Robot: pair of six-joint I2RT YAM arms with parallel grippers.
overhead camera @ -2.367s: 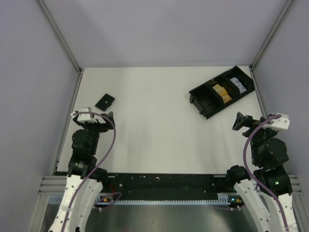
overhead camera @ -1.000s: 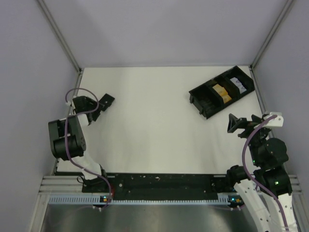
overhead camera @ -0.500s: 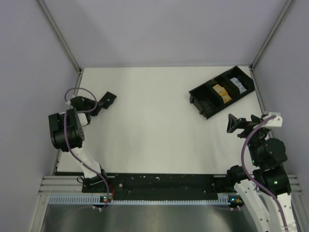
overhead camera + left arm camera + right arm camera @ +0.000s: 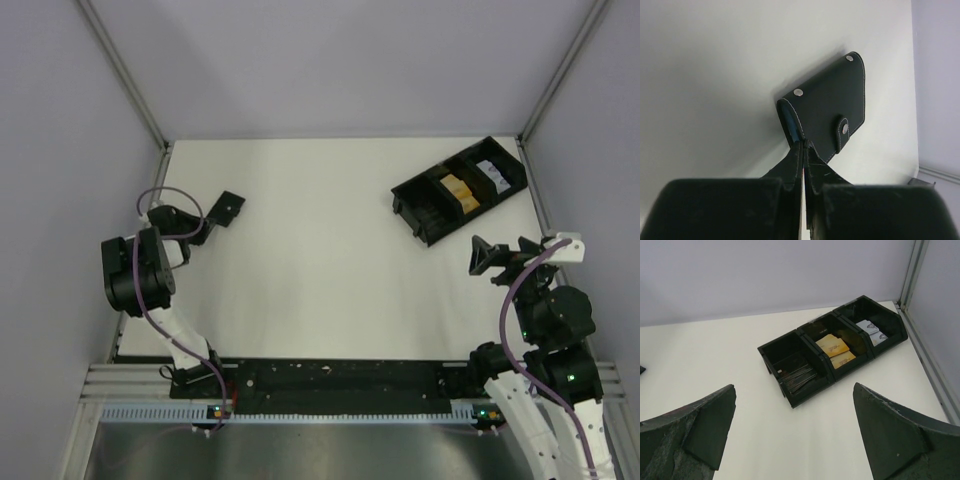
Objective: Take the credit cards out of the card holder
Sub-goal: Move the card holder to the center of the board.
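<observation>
Left fingers (image 4: 785, 172): now pressed together, where a second ago they stood apart. Their tips touch the near corner of the card holder (image 4: 827, 112), far left on the worktop (image 4: 320, 260), nudged slightly rightward since. You may have its edge pinched; unconfirmed. Credit cards: none showing. Right fingers (image 4: 705, 425): wide, empty, moved slightly left.

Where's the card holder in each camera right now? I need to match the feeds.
Top external: card holder on the table's left side, at the left gripper tip.
Left wrist: centre frame, at the shut gripper's tip.
Right wrist: not clearly in it; a dark sliver at the left edge may be it.
Shared landmark: the white table.
</observation>
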